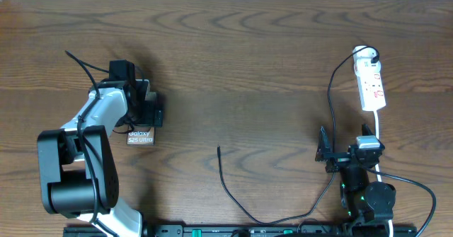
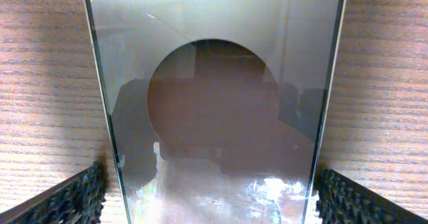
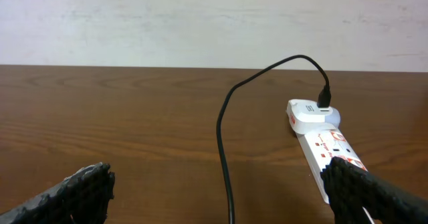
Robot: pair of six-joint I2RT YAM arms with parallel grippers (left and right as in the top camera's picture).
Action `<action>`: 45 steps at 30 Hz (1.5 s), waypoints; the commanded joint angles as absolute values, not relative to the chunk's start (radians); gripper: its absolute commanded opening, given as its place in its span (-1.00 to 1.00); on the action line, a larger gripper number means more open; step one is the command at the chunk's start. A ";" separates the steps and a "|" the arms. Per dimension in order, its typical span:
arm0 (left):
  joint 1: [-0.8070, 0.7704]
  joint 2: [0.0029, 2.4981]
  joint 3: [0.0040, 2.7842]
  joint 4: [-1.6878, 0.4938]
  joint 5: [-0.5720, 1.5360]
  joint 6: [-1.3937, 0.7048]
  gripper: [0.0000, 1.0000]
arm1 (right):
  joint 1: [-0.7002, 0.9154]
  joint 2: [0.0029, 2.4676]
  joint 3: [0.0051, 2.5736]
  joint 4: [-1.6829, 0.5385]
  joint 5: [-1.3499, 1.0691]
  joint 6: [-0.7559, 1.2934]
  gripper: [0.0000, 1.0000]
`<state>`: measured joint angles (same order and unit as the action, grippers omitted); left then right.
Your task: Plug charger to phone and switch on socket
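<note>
The phone (image 1: 140,136) lies flat at the left, its "Galaxy S25 Ultra" end toward the front edge. My left gripper (image 1: 145,113) is open, low over it, one finger on each side. In the left wrist view the glossy phone (image 2: 214,103) fills the space between the fingers (image 2: 210,197), with a gap at both edges. The socket (image 1: 370,81) lies at the right. The charger cable (image 1: 330,102) runs from its far end down past my open right gripper (image 1: 350,151), and its tip (image 1: 218,149) lies free mid-table. The right wrist view shows the cable (image 3: 224,137) between the fingers (image 3: 217,190) and the socket (image 3: 328,144) by the right finger.
The socket's thick white cord (image 1: 379,134) runs toward the front beside the right arm. A white adapter (image 3: 311,114) sits in the socket's far end with the black cable plugged into it. The cable loops along the front edge (image 1: 283,219).
</note>
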<state>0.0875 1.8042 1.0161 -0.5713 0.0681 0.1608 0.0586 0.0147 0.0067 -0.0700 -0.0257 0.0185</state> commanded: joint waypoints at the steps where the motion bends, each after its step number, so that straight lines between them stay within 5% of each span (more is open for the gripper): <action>1: 0.092 1.863 0.969 -0.570 0.048 0.149 0.96 | 0.059 0.007 0.006 -0.074 -0.025 0.022 0.99; 45: 0.092 1.863 0.969 -0.537 0.047 0.255 0.96 | 0.059 0.007 0.006 -0.074 -0.025 0.022 0.98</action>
